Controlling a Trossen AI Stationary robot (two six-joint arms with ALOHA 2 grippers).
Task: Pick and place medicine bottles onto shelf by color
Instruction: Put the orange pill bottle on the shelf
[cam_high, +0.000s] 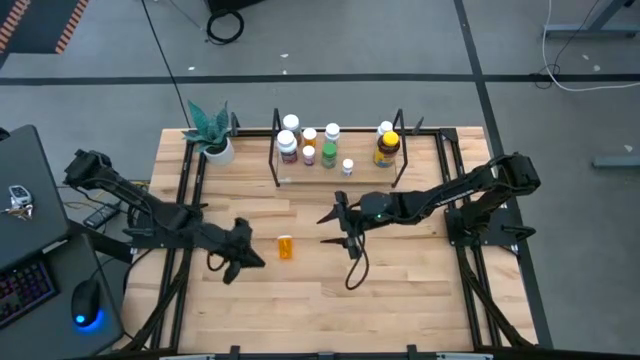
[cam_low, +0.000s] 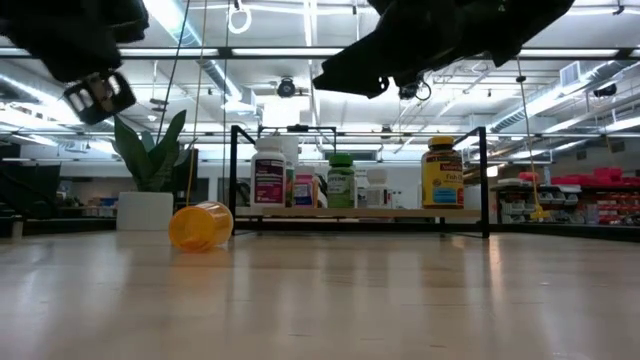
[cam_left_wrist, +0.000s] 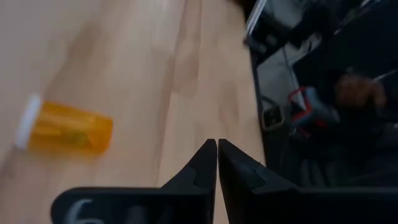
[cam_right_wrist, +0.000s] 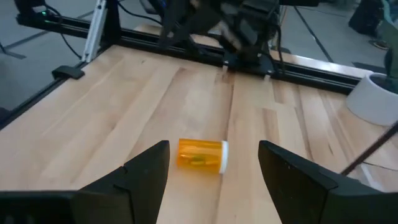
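Note:
An orange pill bottle (cam_high: 286, 247) with a white cap lies on its side on the table's middle; it also shows in the low view (cam_low: 200, 226), the left wrist view (cam_left_wrist: 65, 128) and the right wrist view (cam_right_wrist: 203, 154). My right gripper (cam_high: 328, 228) is open, to the bottle's right, above the table, facing it. My left gripper (cam_high: 240, 252) is shut and empty, to the bottle's left. The shelf (cam_high: 340, 150) at the table's far side holds several bottles, among them a green-capped one (cam_low: 341, 182) and an amber one with a yellow lid (cam_high: 387, 147).
A white pot with a green plant (cam_high: 213, 133) stands left of the shelf. Black rails (cam_high: 185, 190) run along the table's left and right sides. A cable (cam_high: 352, 268) hangs from the right arm over the table's middle.

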